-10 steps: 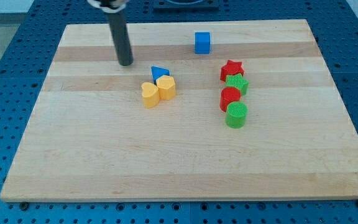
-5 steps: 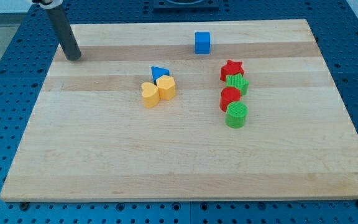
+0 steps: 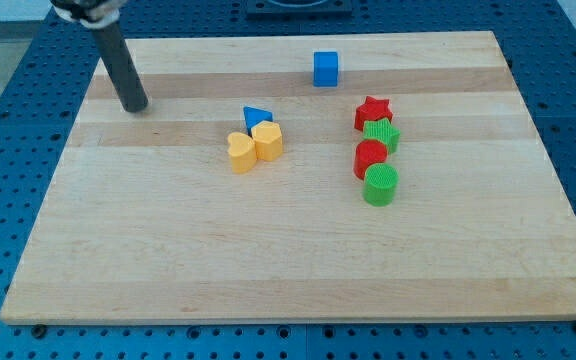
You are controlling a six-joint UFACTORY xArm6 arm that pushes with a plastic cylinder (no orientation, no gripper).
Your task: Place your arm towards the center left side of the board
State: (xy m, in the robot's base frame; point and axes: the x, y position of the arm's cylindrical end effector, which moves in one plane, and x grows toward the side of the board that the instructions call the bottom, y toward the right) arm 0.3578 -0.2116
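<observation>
Wooden board is carrying all the blocks well to the right of my tip, which is sitting in the far left part; the nearest, a blue triangle, is lying apart from it. No claw is fitted, only a bare rod touching nothing. I am judging the centre-left spot to be nearer the view's bottom from the tip, along the left edge.

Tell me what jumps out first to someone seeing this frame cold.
Probably the dark rod at the view's upper left, my tip resting on the wooden board well left of every block. Next, the column at centre right: red star, green star, another red block and green cylinder. A blue triangle touches two yellow blocks mid-board; a blue cube sits alone near the top.
</observation>
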